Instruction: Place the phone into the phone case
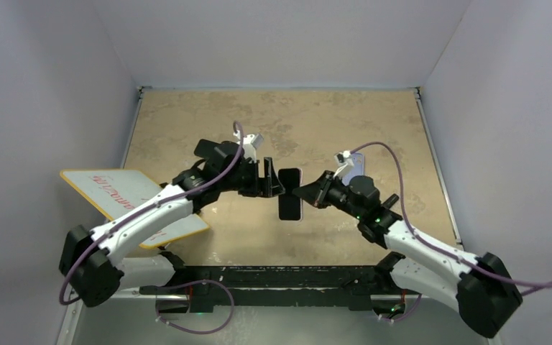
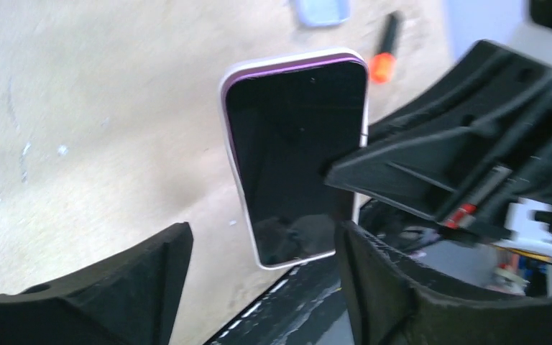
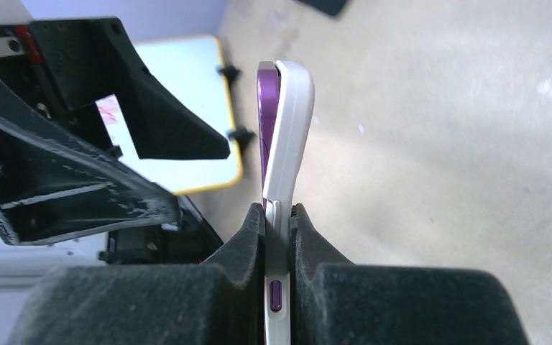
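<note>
My right hand (image 3: pixel 278 233) squeezes the white phone case (image 3: pixel 292 122) with the purple phone (image 3: pixel 267 108) partly in it. My left hand (image 2: pixel 262 231) is wide open nearby.

phone (image 3: pixel 267 108) lower end: clear of my right pads (image 3: pixel 241 248)
blue item (image 2: pixel 320 11): cropped by top edge
marker (image 2: pixel 384 50): blurred
</note>
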`<action>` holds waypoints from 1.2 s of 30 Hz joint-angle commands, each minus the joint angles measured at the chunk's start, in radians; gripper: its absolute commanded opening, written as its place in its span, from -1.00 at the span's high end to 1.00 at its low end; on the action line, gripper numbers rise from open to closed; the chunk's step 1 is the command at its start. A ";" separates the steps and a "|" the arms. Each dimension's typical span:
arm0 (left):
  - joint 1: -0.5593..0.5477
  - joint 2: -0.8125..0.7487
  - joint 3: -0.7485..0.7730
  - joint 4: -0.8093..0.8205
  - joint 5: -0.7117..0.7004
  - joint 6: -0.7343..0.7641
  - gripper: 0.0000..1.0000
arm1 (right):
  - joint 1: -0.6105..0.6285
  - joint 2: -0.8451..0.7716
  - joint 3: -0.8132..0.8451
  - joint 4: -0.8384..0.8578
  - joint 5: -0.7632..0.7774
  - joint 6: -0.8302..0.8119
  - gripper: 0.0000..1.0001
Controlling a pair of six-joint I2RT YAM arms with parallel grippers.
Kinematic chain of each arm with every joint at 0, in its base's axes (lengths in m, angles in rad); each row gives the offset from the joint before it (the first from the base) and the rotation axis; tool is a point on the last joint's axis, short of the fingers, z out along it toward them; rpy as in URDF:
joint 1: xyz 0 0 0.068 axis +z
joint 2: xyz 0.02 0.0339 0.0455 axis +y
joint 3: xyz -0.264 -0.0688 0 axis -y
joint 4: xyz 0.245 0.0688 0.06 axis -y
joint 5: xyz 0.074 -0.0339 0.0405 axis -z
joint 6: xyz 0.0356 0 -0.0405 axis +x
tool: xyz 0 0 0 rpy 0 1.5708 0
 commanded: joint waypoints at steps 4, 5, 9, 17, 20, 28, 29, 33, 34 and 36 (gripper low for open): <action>0.005 -0.153 0.038 0.080 0.143 0.010 -0.75 | -0.001 -0.295 -0.007 0.107 0.073 0.016 1.00; 0.004 -0.165 0.030 0.103 0.166 0.006 -0.75 | -0.001 -0.325 -0.016 0.128 0.062 0.023 1.00; 0.005 -0.196 -0.023 0.260 0.292 -0.010 -0.73 | -0.001 -0.388 -0.098 0.383 -0.039 0.056 1.00; 0.006 -0.167 -0.099 0.510 0.474 -0.087 -0.55 | -0.001 -0.318 -0.144 0.659 -0.139 0.178 1.00; 0.006 -0.172 -0.119 0.548 0.485 -0.100 -0.44 | -0.001 -0.298 -0.161 0.721 -0.126 0.205 1.00; 0.005 -0.183 -0.160 0.615 0.491 -0.129 0.28 | -0.001 -0.305 -0.177 0.719 -0.093 0.216 1.00; 0.006 -0.182 -0.160 0.619 0.496 -0.128 0.37 | -0.001 -0.309 -0.176 0.715 -0.093 0.214 1.00; 0.006 -0.175 -0.165 0.656 0.531 -0.122 0.80 | -0.001 -0.314 -0.161 0.674 -0.116 0.201 0.77; 0.006 -0.173 -0.169 0.666 0.542 -0.119 0.91 | 0.000 -0.321 -0.161 0.655 -0.112 0.201 0.66; 0.005 -0.170 -0.173 0.671 0.570 -0.101 1.00 | -0.001 -0.335 -0.161 0.638 -0.112 0.196 0.44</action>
